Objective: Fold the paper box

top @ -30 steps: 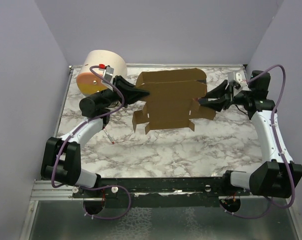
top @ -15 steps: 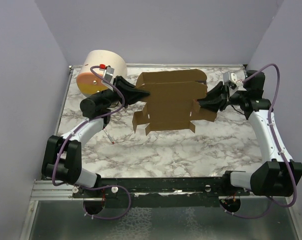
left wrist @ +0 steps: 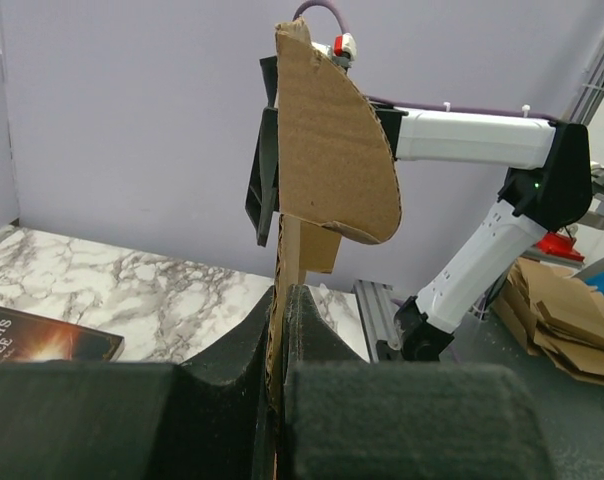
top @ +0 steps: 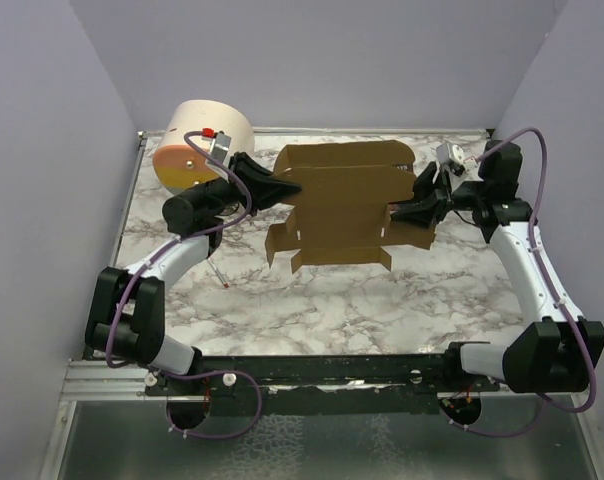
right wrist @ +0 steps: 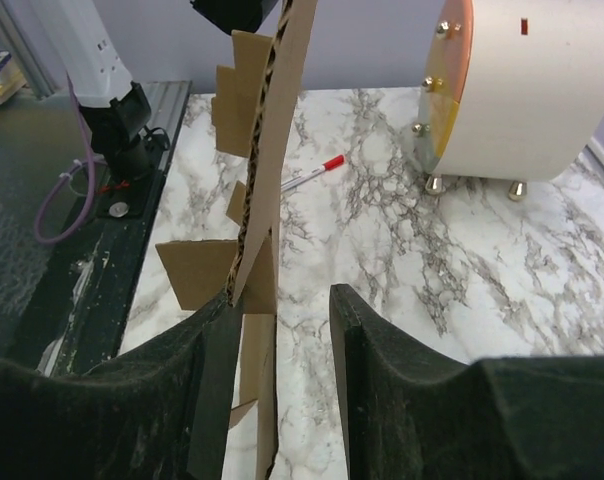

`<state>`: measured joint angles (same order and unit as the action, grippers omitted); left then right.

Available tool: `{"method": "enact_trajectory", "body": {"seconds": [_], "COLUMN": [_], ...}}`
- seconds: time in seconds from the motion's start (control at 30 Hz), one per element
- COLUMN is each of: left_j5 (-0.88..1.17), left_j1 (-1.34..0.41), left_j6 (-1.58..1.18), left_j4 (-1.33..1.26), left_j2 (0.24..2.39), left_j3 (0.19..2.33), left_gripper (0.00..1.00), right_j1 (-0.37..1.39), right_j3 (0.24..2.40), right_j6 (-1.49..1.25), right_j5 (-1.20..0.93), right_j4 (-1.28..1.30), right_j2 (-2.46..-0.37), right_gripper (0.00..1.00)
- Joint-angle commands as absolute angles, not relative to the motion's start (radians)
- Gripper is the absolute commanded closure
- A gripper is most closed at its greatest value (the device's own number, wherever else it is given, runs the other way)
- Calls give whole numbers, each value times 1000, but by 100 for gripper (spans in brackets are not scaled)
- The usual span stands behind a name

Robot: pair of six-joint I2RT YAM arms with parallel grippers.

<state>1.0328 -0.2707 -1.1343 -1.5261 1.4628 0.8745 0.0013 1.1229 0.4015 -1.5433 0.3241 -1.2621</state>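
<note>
From my console, the left wrist view crops the dark book [left wrist: 42, 338] at its 9 o'clock edge, so only part of the title can be read. The paper box [left wrist: 332, 150] disappears at 6 o'clock between the pinched fingers of the left gripper [left wrist: 282, 300]. The right wrist view cuts the cream cylinder [right wrist: 532, 90] at 12 o'clock. Overhead, the pen [top: 217, 273] is 1 thin line.

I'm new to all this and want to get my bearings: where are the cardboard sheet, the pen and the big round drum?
paper box [top: 347, 200], top view, middle of the brown sheet.
pen [right wrist: 302, 179], right wrist view, its pale barrel.
cream cylinder [top: 212, 122], top view, its curved cream wall.
</note>
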Motion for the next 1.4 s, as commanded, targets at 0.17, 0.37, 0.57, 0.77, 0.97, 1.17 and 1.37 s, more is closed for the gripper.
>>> {"method": "enact_trajectory", "body": {"seconds": [0.17,0.37,0.57,0.77,0.97,1.17,1.37], "left_j5": [1028,1021,1012,1008,1007,1013,1024], "left_j1": [-283,-286,-291,-292,-292,-292,-287], "left_j6": [-1171,-1186,-1199,-1208,-1210,-1210,-1206], "left_j4": [-1656,-1680,-1702,-1716,-1724,-1739,-1749], "left_j2": [1482,1493,1510,1517,1523,1527,1531], "left_j3": [901,903,908,913,910,902,893], "left_gripper": [100,100,100,100,100,100,100], "right_j1": [28,37,49,52,53,52,51], "right_j3": [1053,1014,962,941,933,972,967], "right_j6": [150,-19,-203,-257,-252,-79,-44], "right_j5": [-1615,-1600,-1599,-1599,-1593,-1553,-1567], "right_j4": [69,-112,-322,-382,-371,-173,-143], "right_j2": [-1238,-1239,-1238,-1238,-1233,-1223,-1214], "right_gripper": [60,63,67,79,99,99,75]}}
